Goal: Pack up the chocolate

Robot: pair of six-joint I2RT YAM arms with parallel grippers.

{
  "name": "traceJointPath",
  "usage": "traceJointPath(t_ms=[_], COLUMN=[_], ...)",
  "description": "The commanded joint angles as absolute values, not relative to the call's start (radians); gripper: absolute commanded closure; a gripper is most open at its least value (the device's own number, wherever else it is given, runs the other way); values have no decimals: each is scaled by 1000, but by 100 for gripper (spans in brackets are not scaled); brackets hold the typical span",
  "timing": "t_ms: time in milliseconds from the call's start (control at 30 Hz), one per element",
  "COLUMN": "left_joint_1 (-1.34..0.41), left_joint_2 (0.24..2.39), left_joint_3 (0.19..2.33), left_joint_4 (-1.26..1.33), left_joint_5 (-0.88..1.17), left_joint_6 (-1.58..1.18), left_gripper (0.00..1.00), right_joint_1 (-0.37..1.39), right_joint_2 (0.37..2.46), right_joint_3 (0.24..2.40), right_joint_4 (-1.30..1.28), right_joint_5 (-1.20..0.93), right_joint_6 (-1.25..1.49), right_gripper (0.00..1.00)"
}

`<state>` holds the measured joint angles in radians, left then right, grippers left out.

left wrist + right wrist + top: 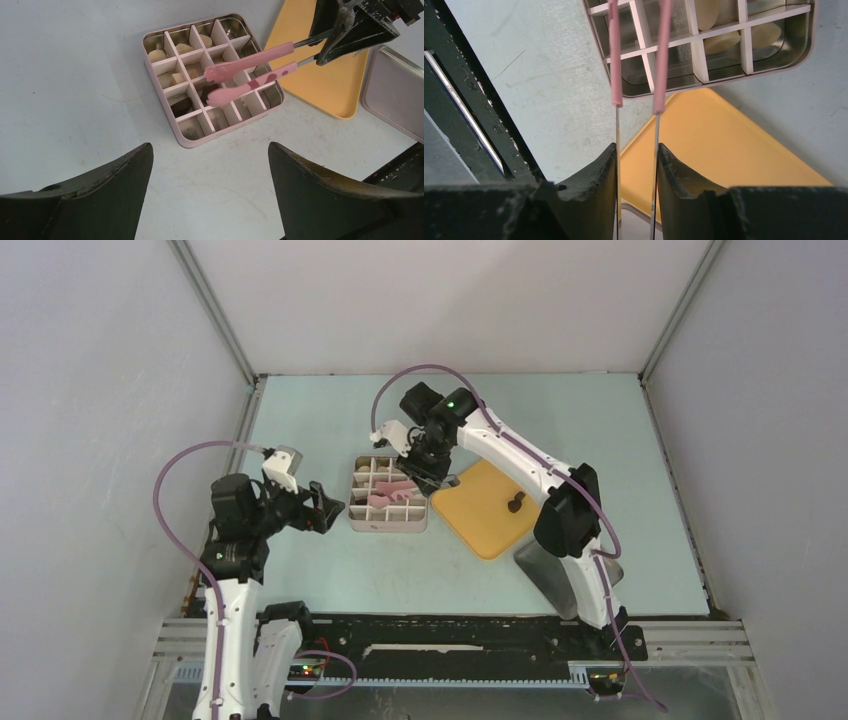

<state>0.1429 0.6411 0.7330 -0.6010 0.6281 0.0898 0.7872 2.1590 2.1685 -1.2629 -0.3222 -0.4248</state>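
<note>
the right gripper (636, 147) had its jaws pinched nearly together on the two thin metal arms of the pink tongs (250, 60), whose tips stood apart with nothing seen between them, hanging over the middle of the divided box (388, 523). the left gripper (325, 508) sat wide open and held nothing, left of the box. most of the chocolate (181, 106) lay in the box's cells, cream and dark, while two dark pieces (515, 503) waited on the yellow tray (480, 530) right of centre. the likely trouble: the tong tips could catch a divider and drag or tip the light box, the tongs might twist in so narrow a hold, and a small rounded piece could squirt from the tips and roll off the tray.
</note>
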Motion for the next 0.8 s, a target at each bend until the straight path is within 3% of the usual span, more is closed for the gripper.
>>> traceJointPath(t_ms=[0, 400, 767], left_joint_1=[153, 153, 153], left_joint_2=[632, 640, 673], left_joint_3=[713, 712, 707], left_joint_4=[-584, -580, -570], left_joint_5=[627, 634, 639], left_joint_6=[107, 102, 102], left_gripper=[11, 11, 11], right_joint_1=[793, 770, 533], right_joint_2=[2165, 2048, 1661], right_joint_3=[2226, 2208, 1637], right_joint_4=[-1260, -1261, -1146], right_joint_5=[-336, -278, -187], right_joint_6=[-416, -417, -442], right_gripper=[65, 67, 68])
